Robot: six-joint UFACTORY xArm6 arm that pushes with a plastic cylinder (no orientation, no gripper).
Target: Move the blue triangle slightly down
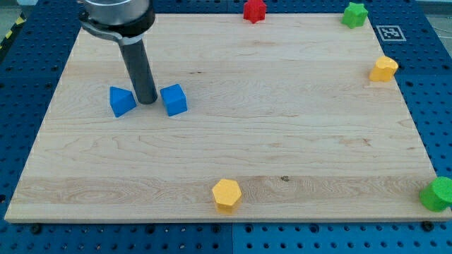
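The blue triangle point(121, 101) lies on the wooden board point(282, 141) at the view's left. A blue cube point(174, 99) lies a little to its right. My tip point(147, 101) stands on the board between the two blue blocks, close to both. Whether it touches either one I cannot tell. The dark rod rises from there to the arm's round head at the view's top left.
A red star block point(254, 10) and a green star block point(354, 14) sit at the board's top edge. A yellow block point(383, 69) is at the right edge, a yellow hexagon point(227, 195) near the bottom edge, a green block point(438, 194) at the bottom right corner.
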